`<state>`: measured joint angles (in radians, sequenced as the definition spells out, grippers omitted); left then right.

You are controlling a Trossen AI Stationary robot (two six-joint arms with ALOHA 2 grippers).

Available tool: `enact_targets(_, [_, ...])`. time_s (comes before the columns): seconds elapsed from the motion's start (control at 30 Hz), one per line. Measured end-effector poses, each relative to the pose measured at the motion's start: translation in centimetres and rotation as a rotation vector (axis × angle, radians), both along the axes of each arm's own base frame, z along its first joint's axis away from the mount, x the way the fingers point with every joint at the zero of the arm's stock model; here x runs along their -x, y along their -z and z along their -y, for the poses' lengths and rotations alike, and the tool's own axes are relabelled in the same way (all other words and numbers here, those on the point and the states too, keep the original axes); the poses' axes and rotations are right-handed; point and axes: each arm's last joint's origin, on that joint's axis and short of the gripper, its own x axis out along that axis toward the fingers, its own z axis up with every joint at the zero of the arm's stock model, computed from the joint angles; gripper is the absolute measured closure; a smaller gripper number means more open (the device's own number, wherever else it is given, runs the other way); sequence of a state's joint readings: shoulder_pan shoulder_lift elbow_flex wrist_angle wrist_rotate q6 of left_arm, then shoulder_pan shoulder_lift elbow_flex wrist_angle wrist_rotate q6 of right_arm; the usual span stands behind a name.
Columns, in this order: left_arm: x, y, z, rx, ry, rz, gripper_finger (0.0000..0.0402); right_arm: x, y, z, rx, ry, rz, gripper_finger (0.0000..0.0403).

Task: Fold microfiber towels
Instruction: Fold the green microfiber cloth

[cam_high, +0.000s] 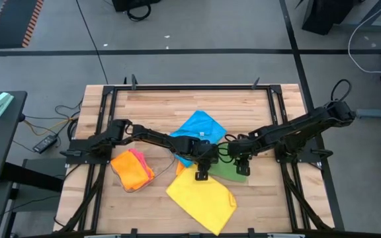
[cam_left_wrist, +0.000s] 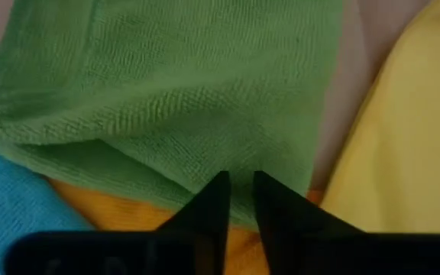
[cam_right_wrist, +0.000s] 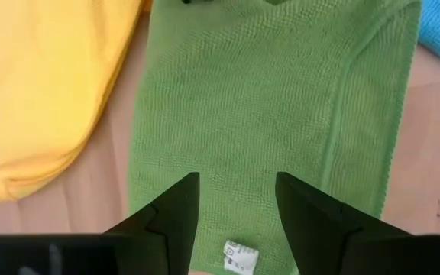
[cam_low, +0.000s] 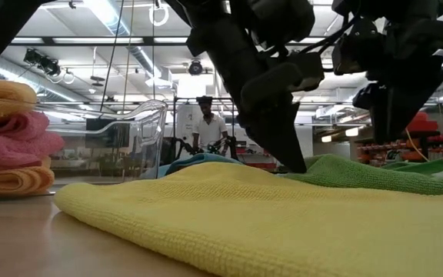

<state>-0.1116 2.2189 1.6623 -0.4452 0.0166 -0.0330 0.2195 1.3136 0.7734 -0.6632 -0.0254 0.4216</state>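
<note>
We are looking down on a wooden bench [cam_high: 151, 198] where both arms meet near the middle over a loose spread of microfiber towels. The left tool [cam_left_wrist: 239, 200] sits low at the near edge of the green towel [cam_left_wrist: 182, 99], its two dark fingers drawn close with only a thin gap, and we cannot tell whether any green fabric is actually pinched between them. The right tool [cam_right_wrist: 235, 202] hovers over the same green towel from the other side, fingers partly open and holding nothing, a small white label [cam_right_wrist: 239, 256] just below them. The yellow towel [cam_high: 200, 198] lies mostly flat nearest the front edge, the blue towel [cam_high: 197, 129] lies behind the arms, and a folded stack of orange and pink towels [cam_high: 132, 170] rests to the left. Our worry is that the left tool may close on the orange cloth [cam_left_wrist: 121, 214] showing just under the green edge, or on both layers at once, so a lift would drag the wrong towel along. A shallow pinch on the hem could also slip free. The yellow towel lies just beside the green one and could be snagged. From above, the arms cover most of the green towel, so its full outline is hidden from us. At bench level, the yellow towel blocks the contact point, and a clear plastic tray [cam_low: 141, 127] stands on the bench and a person far behind.
</note>
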Motion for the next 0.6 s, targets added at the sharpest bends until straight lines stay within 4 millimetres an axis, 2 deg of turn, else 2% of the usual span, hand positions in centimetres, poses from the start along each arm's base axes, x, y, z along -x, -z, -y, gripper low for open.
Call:
enact_targets(0.1, [0.0,0.0,-0.1,-0.025,0.028,-0.001,0.0388,-0.1,0.0,0.0,-0.002,0.001,0.009,0.0221])
enact_targets(0.2, [0.0,0.0,-0.1,-0.031,0.031,0.000,0.0390,-0.1,0.0,0.0,-0.002,0.001,0.009,0.0221])
enact_targets(0.4, [0.8,-1.5,-0.8,0.069,-0.046,-0.042,0.0351,-0.1,0.0,0.0,-0.003,0.001,0.011,0.0221])
enact_targets(0.6, [0.7,-1.2,-2.6,0.294,-0.069,-0.093,0.0283,-0.3,-0.1,-0.1,-0.003,-0.012,0.038,0.0221])
